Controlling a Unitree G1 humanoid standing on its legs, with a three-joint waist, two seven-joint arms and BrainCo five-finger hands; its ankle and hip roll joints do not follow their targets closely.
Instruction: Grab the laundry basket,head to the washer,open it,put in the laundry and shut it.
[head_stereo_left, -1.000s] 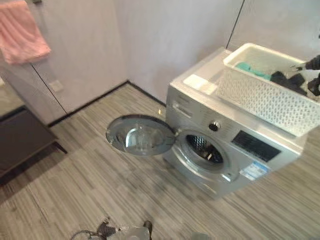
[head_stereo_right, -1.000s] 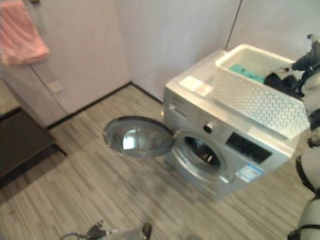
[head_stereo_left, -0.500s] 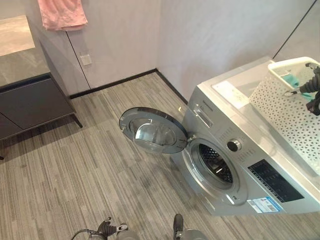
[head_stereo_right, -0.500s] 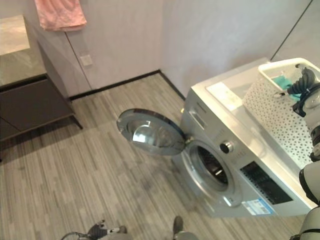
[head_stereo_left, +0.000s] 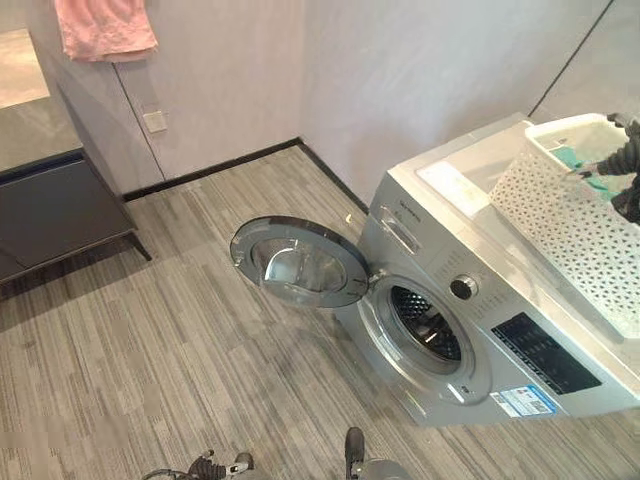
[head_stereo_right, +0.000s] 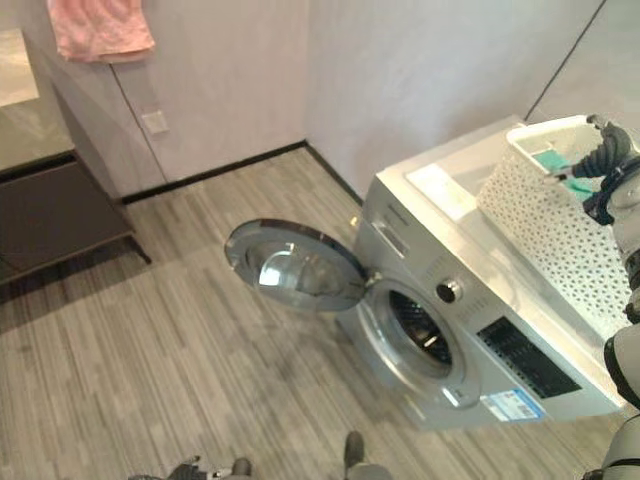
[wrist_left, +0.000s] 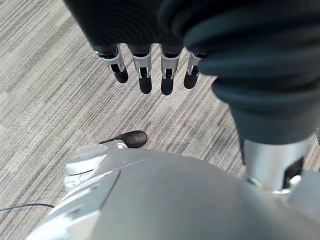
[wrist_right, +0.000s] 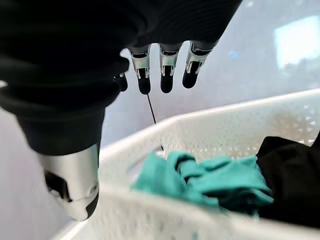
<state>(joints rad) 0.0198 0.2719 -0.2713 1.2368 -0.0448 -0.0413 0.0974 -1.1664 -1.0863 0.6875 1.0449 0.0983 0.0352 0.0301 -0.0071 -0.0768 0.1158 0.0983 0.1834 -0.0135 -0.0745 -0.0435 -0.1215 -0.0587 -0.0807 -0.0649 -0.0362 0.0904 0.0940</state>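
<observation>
A silver washer stands at the right with its round door swung open to the left, leaving the drum opening uncovered. On its top sits the white perforated laundry basket. A teal cloth and a black cloth lie inside it. My right hand hovers over the basket's far end, its fingers straight and holding nothing. My left hand hangs open low over the striped floor, away from the washer.
A pink towel hangs on the far wall at upper left, above a dark low cabinet. A wall socket sits beside it. Striped floor gives free room in front of the open door.
The camera has swung, so the whole scene has shifted. The washer door stays open and the basket stays on top. My right hand remains above the basket's far end.
</observation>
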